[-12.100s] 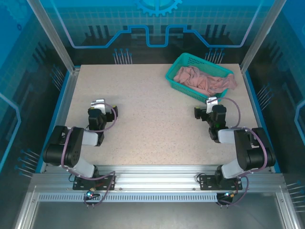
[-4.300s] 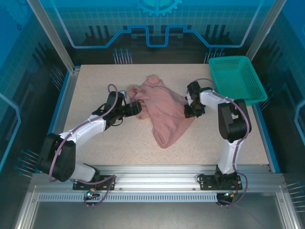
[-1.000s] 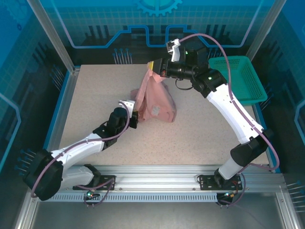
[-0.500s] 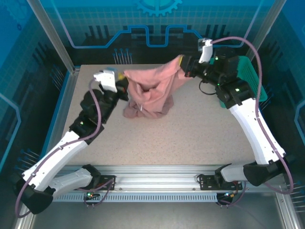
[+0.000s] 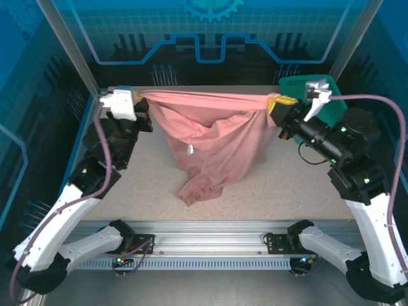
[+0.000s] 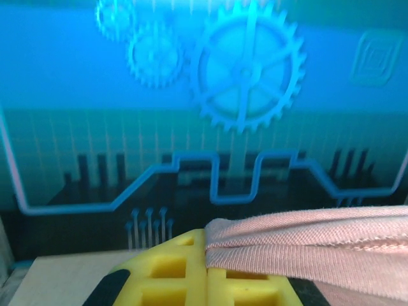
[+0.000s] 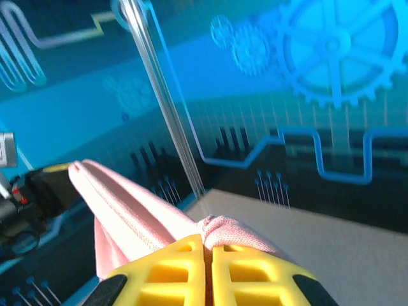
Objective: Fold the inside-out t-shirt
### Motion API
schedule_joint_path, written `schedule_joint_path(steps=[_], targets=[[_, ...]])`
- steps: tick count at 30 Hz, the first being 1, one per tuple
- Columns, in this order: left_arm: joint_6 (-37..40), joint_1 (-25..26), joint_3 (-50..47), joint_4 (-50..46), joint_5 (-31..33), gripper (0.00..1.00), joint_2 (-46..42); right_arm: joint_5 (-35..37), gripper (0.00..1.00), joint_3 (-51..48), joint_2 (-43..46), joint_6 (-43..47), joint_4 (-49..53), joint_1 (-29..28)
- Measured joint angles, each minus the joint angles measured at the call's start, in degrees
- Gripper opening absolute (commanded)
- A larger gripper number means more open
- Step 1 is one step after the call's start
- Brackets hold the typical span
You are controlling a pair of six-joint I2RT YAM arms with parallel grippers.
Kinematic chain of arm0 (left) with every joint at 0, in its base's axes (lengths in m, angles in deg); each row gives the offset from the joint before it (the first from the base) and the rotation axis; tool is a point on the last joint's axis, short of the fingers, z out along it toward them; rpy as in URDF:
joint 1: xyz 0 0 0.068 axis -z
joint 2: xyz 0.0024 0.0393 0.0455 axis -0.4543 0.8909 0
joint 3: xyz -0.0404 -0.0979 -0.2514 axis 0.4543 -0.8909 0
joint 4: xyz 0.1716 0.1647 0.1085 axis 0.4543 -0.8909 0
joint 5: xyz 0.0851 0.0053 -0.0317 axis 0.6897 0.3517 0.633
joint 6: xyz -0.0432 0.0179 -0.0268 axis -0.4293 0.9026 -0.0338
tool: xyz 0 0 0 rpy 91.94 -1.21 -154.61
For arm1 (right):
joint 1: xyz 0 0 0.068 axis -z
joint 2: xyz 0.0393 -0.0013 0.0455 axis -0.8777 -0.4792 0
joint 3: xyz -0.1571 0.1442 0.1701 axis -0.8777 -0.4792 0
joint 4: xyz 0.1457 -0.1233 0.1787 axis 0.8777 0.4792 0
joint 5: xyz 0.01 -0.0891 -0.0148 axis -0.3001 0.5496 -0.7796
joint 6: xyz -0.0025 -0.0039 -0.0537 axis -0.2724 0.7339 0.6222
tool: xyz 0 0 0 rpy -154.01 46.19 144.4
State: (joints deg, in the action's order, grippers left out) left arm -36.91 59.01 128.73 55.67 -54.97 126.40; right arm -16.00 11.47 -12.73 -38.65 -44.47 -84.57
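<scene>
Spreading wider than half a second ago, the left gripper (image 5: 136,97) and right gripper (image 5: 274,102) are each clamping the top edge of the dusty salmon-pink cloth t-shirt (image 5: 210,137), pulling it taut in the air between them, while its lower end is trailing on the speckled beige table (image 5: 299,185).

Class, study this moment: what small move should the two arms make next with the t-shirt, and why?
Probably lift both arms together, keeping the tension, so its lower part hangs out. The left gripper and right gripper, jaws shut, hold the t-shirt taut by one edge above the table, while its lower part lies bunched.
</scene>
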Motion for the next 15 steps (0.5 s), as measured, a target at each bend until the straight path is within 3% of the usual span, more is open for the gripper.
schedule_joint_path(steps=[5, 9, 11, 15], targets=[[0.04, -4.85, 4.90, -2.19, 0.68, 0.00, 13.51, 4.98, 0.08, -1.44, -9.07, -0.59, -1.60, 0.04], [0.00, -9.68, 16.96, -4.63, -1.79, 0.00, 25.81, 7.89, 0.08, 3.80, -20.57, -1.70, -4.33, 1.79], [0.07, -10.88, 24.79, -6.10, -3.45, 0.00, 30.60, 7.78, 0.08, 9.90, -26.03, -1.95, -4.46, 2.71], [1.16, -11.26, 45.92, -9.73, -7.63, 0.00, 38.95, 5.07, 0.08, 35.56, -38.71, -1.62, -2.03, 3.10]])
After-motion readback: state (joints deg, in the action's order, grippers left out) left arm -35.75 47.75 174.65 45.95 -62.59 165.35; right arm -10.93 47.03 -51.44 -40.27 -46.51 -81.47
